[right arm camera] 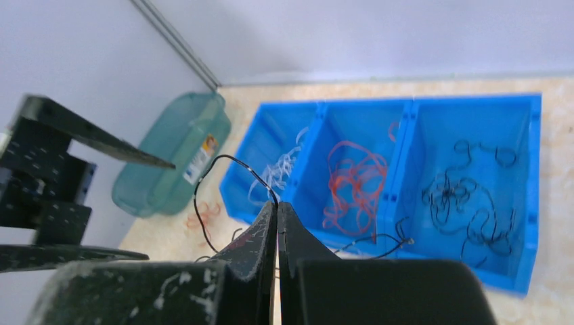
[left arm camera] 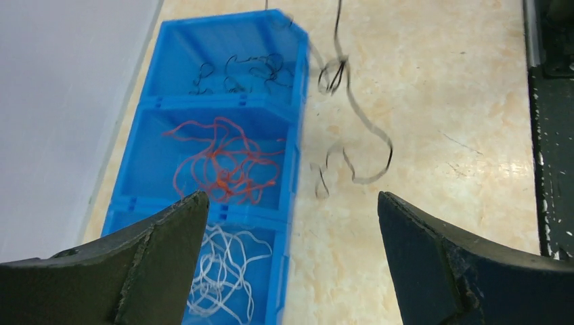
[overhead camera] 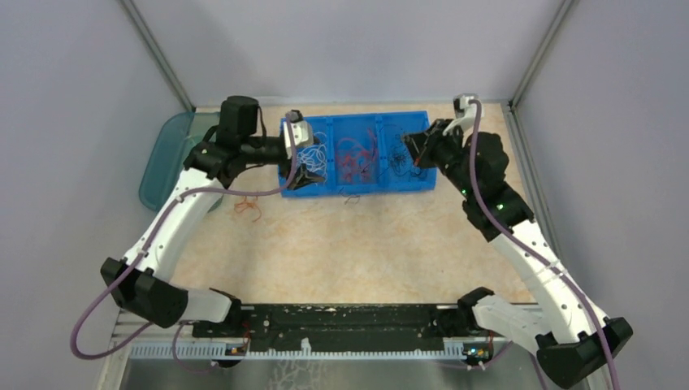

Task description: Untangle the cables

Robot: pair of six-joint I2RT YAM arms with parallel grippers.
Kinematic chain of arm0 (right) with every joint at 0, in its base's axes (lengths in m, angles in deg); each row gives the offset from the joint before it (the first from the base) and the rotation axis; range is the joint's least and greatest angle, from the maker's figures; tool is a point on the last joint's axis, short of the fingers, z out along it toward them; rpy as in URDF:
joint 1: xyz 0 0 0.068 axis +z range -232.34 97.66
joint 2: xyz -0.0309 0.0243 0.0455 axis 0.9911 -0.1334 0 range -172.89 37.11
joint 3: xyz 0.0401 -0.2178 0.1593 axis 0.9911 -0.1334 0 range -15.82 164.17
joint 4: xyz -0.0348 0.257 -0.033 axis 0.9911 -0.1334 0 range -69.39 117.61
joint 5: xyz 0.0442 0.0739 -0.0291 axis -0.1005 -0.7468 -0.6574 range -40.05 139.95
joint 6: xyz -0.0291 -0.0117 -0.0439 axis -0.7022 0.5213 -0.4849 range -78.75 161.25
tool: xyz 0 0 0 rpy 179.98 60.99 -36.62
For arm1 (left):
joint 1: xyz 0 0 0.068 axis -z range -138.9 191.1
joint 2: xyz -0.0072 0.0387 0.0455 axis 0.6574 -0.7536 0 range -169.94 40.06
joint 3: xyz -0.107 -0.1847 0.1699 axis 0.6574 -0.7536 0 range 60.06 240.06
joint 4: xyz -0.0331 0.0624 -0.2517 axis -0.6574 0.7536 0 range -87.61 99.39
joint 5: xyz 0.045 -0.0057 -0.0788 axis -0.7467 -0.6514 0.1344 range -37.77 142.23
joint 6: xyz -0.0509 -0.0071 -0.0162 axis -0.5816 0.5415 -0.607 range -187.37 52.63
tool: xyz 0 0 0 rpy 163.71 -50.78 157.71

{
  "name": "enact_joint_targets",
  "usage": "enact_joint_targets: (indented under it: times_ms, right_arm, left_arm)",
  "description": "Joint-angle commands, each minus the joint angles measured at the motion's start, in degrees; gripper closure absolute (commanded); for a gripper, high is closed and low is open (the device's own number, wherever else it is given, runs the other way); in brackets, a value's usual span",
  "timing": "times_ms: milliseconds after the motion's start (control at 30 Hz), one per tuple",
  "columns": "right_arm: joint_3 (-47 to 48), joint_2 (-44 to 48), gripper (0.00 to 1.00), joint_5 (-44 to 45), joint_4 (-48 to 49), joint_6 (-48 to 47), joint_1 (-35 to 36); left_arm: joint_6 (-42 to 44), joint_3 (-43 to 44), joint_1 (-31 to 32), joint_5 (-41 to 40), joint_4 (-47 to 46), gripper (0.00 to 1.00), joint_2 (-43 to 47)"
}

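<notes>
A blue tray [overhead camera: 422, 185] holds the cables sorted by colour: white cables [left arm camera: 222, 269] in its left bin, orange-red cables [left arm camera: 227, 166] in the middle, black cables [right arm camera: 467, 196] on the right. My right gripper [right arm camera: 277, 204] is shut on a thin black cable [right arm camera: 227, 158] that arcs up from its tips and drops to the left; it hovers at the tray's right end [overhead camera: 412, 150]. My left gripper [left arm camera: 291, 200] is open and empty above the tray's front left corner [overhead camera: 307, 175]. The held black cable's loose end curls in the air beside the tray.
A teal bin [overhead camera: 165, 154] stands at the back left, against the wall. A small orange-red cable [overhead camera: 248, 207] lies on the table in front of it. The held black cable [right arm camera: 379, 238] hangs by the tray's front rim. Grey walls close in both sides.
</notes>
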Motion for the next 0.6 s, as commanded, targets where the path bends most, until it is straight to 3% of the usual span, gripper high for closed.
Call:
enact_joint_targets:
  times_ms: [0,100,300,400,567]
  right_arm:
    - [10.57,-3.33,1.0,-5.37,-3.66,-0.01,-4.02]
    - [16.41,-6.48,1.0,-6.88,-4.1,-0.2,-6.91]
    - [25.27,-12.71,1.0,-6.73,-4.98,-1.97,-12.68]
    - [27.89,-14.71,1.0,-0.86,-5.58,-5.53,-13.3]
    - [29.9,-17.5,1.0,3.25,-4.6,-8.58,-14.24]
  left_arm:
    - [-3.06,-0.72,-7.85,3.69,2.11,0.01,1.67]
    - [-0.91,1.39,-15.75,4.17,5.23,0.01,0.87]
    - [11.4,1.46,-31.11,5.24,16.7,0.01,-2.54]
    - [19.57,-1.69,-34.69,1.42,20.47,0.02,-3.38]
    - [22.64,-9.81,-36.3,-6.15,17.72,0.02,-2.4]
